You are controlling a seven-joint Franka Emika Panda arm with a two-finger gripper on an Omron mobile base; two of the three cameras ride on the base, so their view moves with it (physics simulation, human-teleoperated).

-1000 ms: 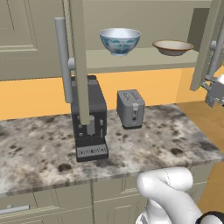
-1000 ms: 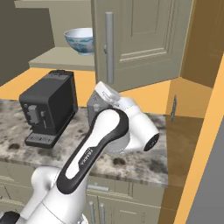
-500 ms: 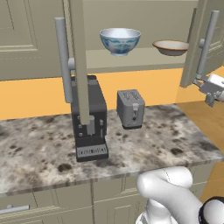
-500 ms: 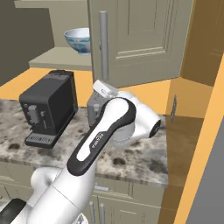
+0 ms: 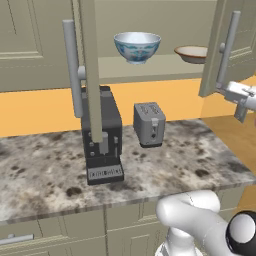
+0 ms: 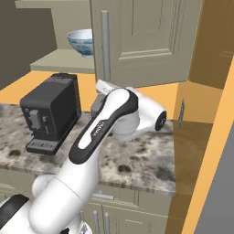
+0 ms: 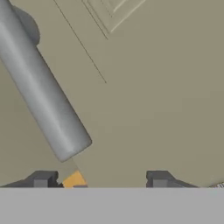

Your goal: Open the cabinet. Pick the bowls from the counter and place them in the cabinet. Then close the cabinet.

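- My gripper sits close against the right door of the cabinet, just below the lower end of its silver bar handle; my jaws stand spread apart with nothing between them.
- Both cabinet doors hang open; the left door is edge-on in the left base view.
- The white and pale-blue bowl and the tan bowl both rest on the cabinet shelf, side by side with a small gap between them.
- On the counter stand a black coffee machine and, just beside it, a grey toaster.
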